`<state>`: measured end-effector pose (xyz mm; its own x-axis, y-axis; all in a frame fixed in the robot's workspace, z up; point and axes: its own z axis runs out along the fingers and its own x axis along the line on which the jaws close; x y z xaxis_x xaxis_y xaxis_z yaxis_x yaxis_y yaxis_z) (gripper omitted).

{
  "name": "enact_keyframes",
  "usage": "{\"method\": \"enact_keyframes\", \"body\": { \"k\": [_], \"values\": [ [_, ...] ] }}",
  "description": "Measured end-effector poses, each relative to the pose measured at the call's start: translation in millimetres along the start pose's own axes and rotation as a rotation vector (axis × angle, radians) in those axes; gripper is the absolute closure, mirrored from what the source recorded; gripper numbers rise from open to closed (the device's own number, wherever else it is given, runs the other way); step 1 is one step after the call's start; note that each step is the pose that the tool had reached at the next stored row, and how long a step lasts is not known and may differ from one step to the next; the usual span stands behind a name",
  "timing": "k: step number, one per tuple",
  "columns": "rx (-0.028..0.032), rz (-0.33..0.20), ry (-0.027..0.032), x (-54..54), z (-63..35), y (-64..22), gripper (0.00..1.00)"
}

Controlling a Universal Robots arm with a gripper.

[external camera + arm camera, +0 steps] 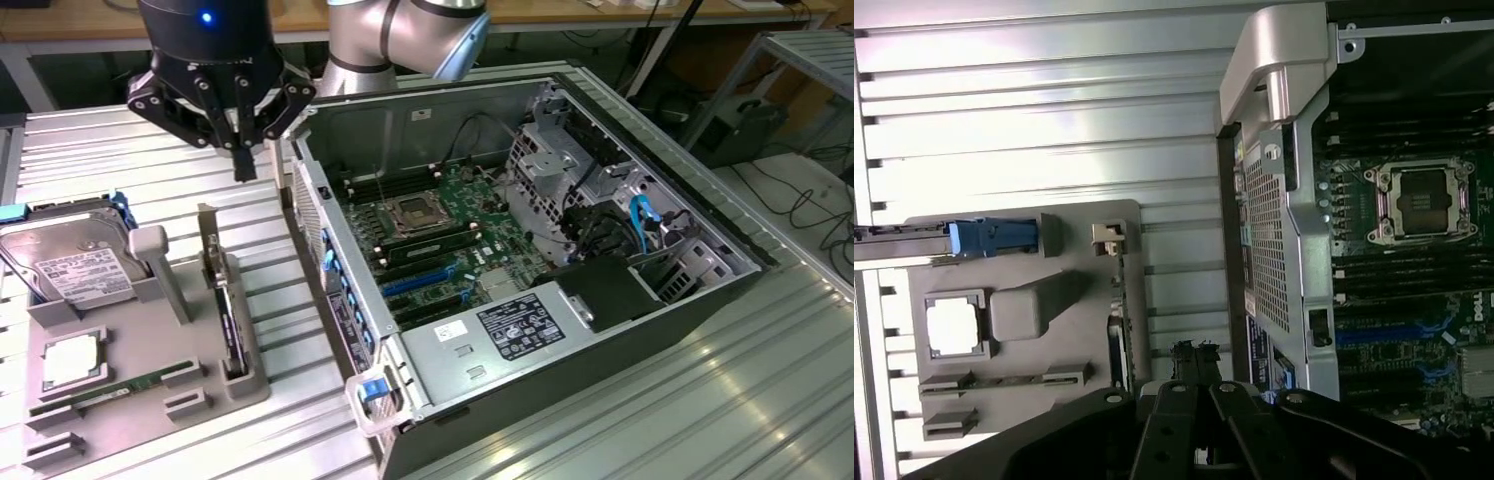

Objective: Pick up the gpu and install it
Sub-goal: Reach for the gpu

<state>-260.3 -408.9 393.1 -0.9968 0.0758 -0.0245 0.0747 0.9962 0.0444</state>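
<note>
The gpu (222, 305) stands on its edge in a slot of the grey holder (140, 335), its silver end bracket (208, 232) pointing up at the far end. In the wrist view the gpu (1117, 335) shows edge-on along the holder's side nearest the case. My gripper (244, 165) hangs above and a little beyond the bracket, close to the case's outer wall. Its black fingers are shut together with nothing between them. The fingertips (1194, 352) appear in the wrist view between the holder (1084, 330) and the case.
An open computer case (694, 300) lies on its side at the exterior view's right, with the motherboard (441, 230) and blue slots (416, 285) exposed. The holder also carries a hard drive (74, 265), a processor (70, 362) and a memory stick (127, 385). The table is ribbed metal.
</note>
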Motion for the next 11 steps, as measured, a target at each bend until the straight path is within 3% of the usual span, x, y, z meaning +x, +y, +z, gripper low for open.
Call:
{"method": "enact_keyframes", "body": {
  "k": [11],
  "values": [
    [0.0000,0.000,0.0000,8.3,-0.3,-2.2,0.89]
  ]
}}
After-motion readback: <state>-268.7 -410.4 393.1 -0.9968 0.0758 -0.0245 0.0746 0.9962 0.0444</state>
